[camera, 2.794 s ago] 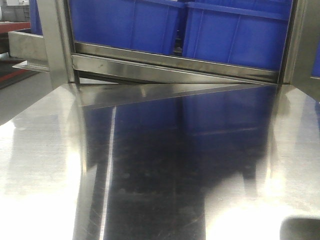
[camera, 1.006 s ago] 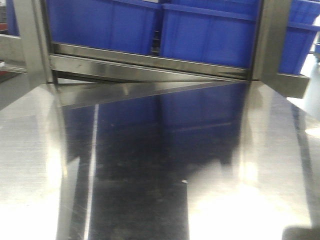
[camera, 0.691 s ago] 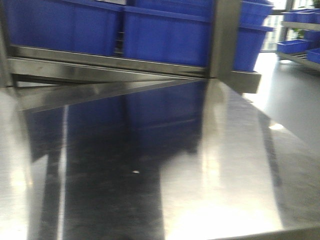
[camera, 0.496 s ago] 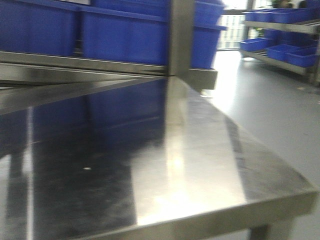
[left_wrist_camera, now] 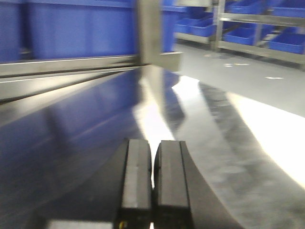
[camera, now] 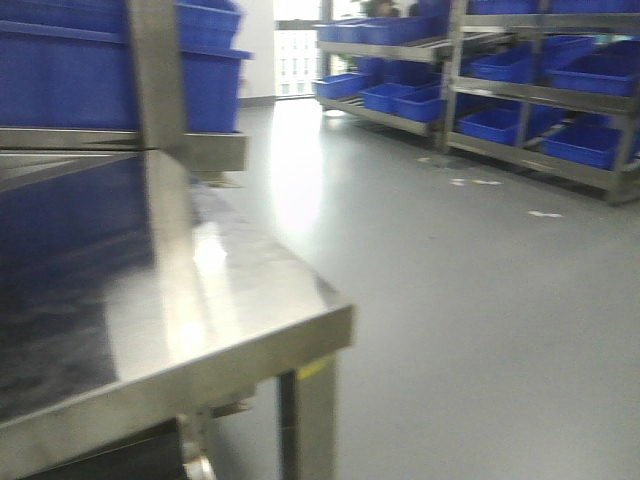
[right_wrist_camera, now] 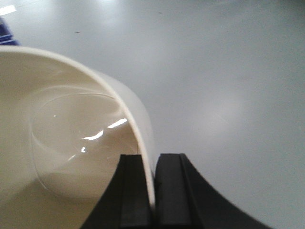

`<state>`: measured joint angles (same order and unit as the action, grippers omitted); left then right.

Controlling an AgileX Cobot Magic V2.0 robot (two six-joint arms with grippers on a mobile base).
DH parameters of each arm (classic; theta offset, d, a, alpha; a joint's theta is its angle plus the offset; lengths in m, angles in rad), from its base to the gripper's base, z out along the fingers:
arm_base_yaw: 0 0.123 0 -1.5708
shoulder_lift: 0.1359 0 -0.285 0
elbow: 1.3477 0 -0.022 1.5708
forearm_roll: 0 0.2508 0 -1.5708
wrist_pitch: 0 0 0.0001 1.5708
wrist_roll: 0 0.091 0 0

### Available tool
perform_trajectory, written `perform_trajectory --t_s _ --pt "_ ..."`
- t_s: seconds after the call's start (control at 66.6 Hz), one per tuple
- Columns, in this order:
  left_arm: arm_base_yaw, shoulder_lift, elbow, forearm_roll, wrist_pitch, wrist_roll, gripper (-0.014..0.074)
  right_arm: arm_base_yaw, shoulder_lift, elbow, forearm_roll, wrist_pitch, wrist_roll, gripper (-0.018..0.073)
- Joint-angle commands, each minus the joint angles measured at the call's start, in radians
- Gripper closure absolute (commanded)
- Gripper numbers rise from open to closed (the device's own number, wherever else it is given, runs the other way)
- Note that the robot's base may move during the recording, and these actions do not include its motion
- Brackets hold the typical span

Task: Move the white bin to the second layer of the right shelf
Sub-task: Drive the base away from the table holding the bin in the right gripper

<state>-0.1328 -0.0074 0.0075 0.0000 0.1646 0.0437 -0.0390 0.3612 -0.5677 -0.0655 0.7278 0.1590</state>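
Note:
In the right wrist view the white bin fills the left side, its glossy cream inside facing the camera. My right gripper is shut on the bin's thin rim, one finger inside the wall and one outside, above grey floor. My left gripper is shut with nothing in it, just above the steel cart top. Steel racks stand across the floor at the far right. I cannot tell which level is the right shelf second layer. Neither gripper nor the bin shows in the front view.
The steel cart top ends in a corner at the lower left of the front view, with an upright post and blue crates behind it. Blue crates fill the racks. Grey floor lies between.
The front view has swung to the right. The cart top and its blue crates slid to the left, and the floor and far racks came into view.

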Motion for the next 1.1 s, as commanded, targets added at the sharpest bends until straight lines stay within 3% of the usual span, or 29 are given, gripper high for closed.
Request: perform_trajectory --t_s 0.0,1.081 --pt "-0.005 -0.014 0.037 0.0 -0.087 -0.005 0.0512 -0.005 0.005 -0.032 -0.012 -0.102 0.006 0.051" --pt "-0.005 -0.014 0.037 0.0 -0.087 -0.005 0.0512 -0.005 0.005 -0.032 -0.012 -0.102 0.006 0.051"
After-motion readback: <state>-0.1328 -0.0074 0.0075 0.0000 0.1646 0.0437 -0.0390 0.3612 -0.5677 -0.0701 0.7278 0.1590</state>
